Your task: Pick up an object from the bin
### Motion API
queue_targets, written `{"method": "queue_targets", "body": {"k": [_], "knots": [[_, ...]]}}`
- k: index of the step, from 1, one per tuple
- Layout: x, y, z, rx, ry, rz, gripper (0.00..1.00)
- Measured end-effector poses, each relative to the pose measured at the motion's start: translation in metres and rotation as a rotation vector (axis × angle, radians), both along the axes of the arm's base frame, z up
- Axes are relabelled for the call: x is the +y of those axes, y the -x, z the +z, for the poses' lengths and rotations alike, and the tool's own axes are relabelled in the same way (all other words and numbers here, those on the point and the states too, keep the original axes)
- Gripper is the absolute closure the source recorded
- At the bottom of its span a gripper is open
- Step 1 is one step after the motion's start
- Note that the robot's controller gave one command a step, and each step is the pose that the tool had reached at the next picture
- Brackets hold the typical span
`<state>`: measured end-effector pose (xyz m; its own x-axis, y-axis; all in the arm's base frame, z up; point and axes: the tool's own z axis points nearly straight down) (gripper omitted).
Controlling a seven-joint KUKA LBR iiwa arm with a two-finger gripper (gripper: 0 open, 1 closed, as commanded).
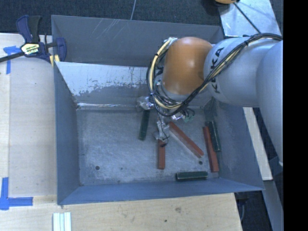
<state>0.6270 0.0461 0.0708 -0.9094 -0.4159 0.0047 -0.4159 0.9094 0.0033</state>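
My gripper [162, 132] hangs low in the middle of the bin, under the arm's orange cover. Its tip sits right at the upper end of a short brown stick [161, 158] that lies upright in the view on the bin floor. Whether it touches that stick I cannot tell. A longer brown stick [187, 140] lies slanted just to the right of the gripper. To its left lies a dark green stick [143, 126], clear of it.
A red-brown stick [211, 153] and a dark stick [215, 136] lie side by side near the right wall. Another dark stick [191, 176] lies along the front wall. The arm and its cables cover the bin's back right part.
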Motion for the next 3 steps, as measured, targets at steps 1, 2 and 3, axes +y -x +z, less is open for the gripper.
{"method": "queue_targets", "body": {"k": [1,2,3], "knots": [[-0.01,-0.002,0.001,-0.012,-0.002,-0.007,1.0],[-0.01,-0.002,0.001,-0.012,-0.002,-0.009,1.0],[-0.01,-0.004,0.06,-0.015,0.0,-0.012,1.0]]}}
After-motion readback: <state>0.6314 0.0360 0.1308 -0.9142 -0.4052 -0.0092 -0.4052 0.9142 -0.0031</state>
